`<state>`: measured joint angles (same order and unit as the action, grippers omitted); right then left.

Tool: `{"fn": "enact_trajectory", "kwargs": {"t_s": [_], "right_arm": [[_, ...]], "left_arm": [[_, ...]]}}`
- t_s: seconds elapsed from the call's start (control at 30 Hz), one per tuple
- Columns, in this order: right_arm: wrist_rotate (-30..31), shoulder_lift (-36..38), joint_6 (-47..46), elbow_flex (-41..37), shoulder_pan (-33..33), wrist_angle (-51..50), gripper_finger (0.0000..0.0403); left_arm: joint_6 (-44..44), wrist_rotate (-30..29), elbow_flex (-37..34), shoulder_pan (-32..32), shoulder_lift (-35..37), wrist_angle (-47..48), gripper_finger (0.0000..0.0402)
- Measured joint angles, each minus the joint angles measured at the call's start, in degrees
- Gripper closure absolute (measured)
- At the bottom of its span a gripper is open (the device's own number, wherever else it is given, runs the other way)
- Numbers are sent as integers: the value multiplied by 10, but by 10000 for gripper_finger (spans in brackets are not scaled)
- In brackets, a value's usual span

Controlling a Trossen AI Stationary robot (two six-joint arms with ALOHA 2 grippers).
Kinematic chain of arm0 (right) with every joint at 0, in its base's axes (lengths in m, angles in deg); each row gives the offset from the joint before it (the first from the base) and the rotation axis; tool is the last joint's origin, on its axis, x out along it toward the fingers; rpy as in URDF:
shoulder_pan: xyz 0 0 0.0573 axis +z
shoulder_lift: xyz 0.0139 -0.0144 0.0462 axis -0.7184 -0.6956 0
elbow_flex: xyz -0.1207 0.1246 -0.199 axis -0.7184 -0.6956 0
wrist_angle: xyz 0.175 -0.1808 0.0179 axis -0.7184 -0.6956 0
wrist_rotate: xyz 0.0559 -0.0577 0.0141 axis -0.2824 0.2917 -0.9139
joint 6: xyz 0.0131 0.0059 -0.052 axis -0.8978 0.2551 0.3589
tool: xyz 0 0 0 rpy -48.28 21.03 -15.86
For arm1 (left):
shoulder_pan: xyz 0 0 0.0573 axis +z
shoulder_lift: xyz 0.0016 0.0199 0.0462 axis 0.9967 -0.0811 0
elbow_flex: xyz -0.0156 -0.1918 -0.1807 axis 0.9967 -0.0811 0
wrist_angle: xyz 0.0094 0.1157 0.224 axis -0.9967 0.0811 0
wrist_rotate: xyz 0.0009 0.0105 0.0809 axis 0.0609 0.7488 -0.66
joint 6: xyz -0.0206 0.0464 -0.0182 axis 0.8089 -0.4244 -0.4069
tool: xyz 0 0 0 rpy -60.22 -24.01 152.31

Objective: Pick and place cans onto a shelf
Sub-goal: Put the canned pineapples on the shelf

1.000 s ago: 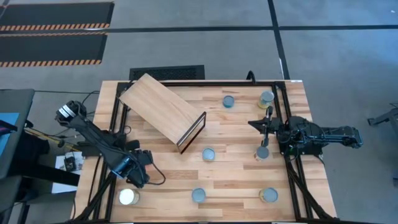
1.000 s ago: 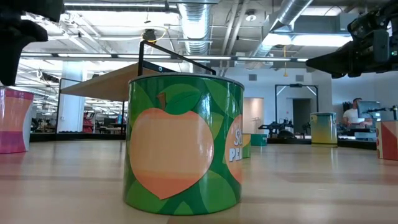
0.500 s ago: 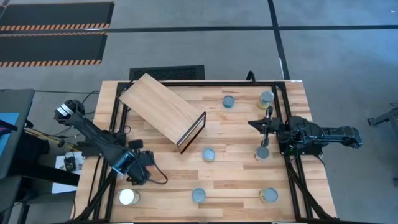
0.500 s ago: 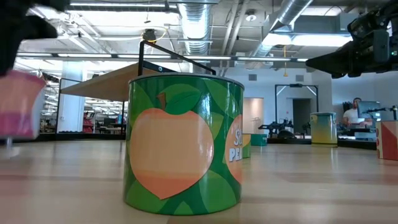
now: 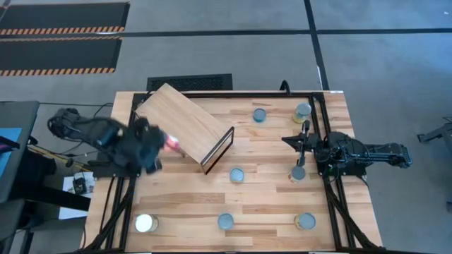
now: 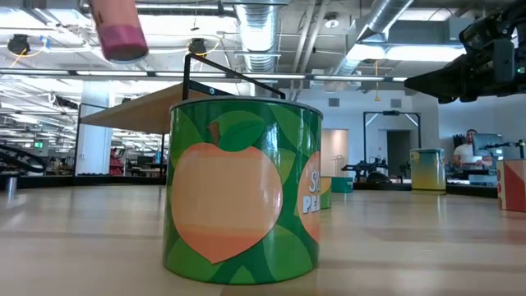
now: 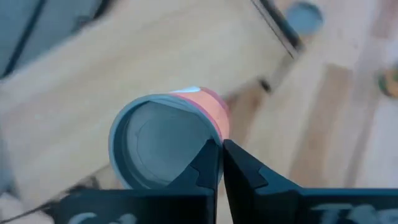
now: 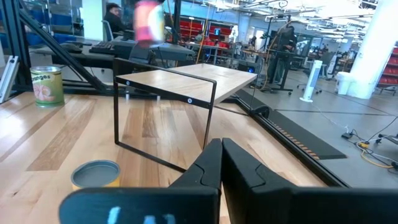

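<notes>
The left gripper (image 5: 159, 144) is clamped on a pink-red can (image 5: 171, 144), held in the air at the shelf's (image 5: 183, 121) 8 o'clock edge. In the left wrist view the can (image 7: 165, 140) shows a silvery-blue lid with a ringed rim and a pink-orange side; any label on it is too blurred to read. The low view catches its pink lower body (image 6: 119, 29) hanging above the level of the shelf board (image 6: 152, 105).

The shelf is a light plain-wood board with an open dark frame at its 4 o'clock end, sitting aslant at about 10 o'clock on the table (image 5: 268, 204). From the right wrist view it stands on a thin black wire frame (image 8: 165, 121).

The right gripper (image 5: 302, 144) waits at 3 o'clock on the table with its fingers closed together and nothing between them, a silvery-lidded can (image 5: 298, 173) just beside it.

Other cans rest on the planks: a white-lidded one (image 5: 145, 223) at 7 o'clock, one at the centre (image 5: 236, 175), one at 6 o'clock (image 5: 225, 221) (image 5: 305, 221), one between 4 and 5 o'clock, and two near 1 o'clock (image 5: 260, 114) (image 5: 302, 111). Nearest the low camera a green can (image 6: 244, 191) carries a large peach picture and white letters, probably "S" over "PE", cut off by the curve.
</notes>
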<state>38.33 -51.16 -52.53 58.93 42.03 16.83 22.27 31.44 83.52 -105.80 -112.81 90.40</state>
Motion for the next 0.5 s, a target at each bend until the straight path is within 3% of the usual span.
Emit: {"fn": "enact_trajectory", "kwargs": {"t_s": [0.33, 0.5], "right_arm": [[0, 0, 0, 0, 0, 0, 376], [0, 0, 0, 0, 0, 0, 374]], "left_arm": [[-290, 105, 33, 372, -9, -4, 401], [-389, 152, 31, 509, -11, -5, 401]]}}
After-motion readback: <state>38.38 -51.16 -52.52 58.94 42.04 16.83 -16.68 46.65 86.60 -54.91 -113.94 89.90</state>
